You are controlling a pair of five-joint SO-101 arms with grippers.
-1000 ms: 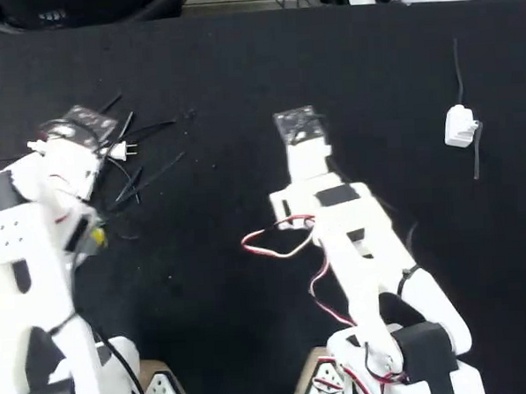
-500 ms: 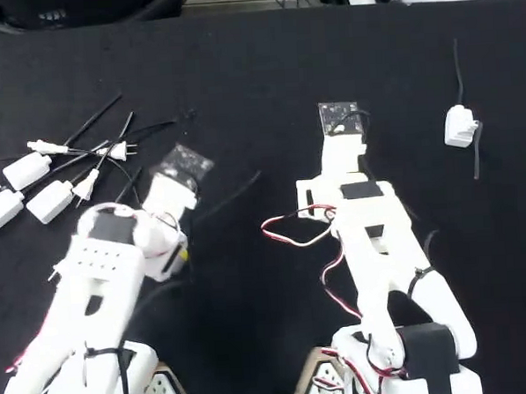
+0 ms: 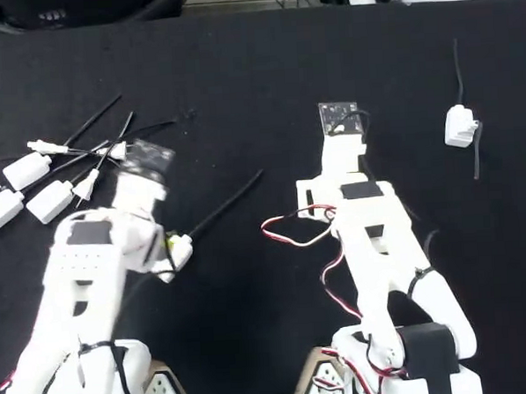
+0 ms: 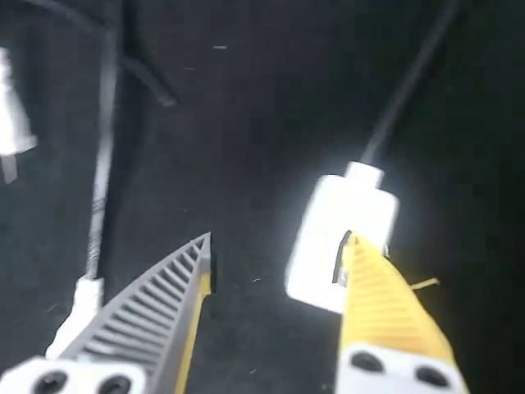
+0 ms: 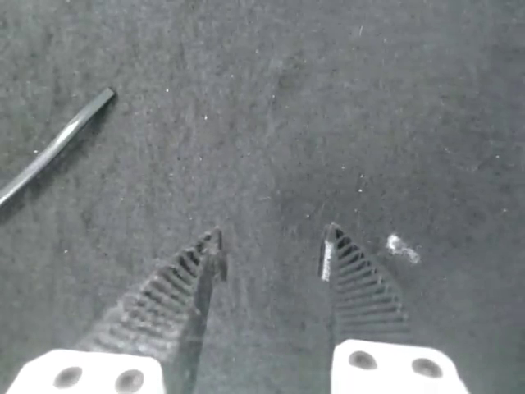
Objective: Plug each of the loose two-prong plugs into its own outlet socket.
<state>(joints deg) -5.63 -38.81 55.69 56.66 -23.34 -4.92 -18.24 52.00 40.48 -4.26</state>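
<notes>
My left gripper (image 4: pixel 276 240) stands partly open and clamps nothing, its yellow finger touching a white outlet socket (image 4: pixel 328 217) on a black cord. My right gripper (image 5: pixel 271 231), partly open and empty, hovers over the black table (image 3: pixel 256 65). Farther off, loose two-prong plugs (image 3: pixel 118 152) lie among other sockets (image 3: pixel 28 170). The step in hand, I judge, is securing this socket; next I must centre the jaws on its body and close.
</notes>
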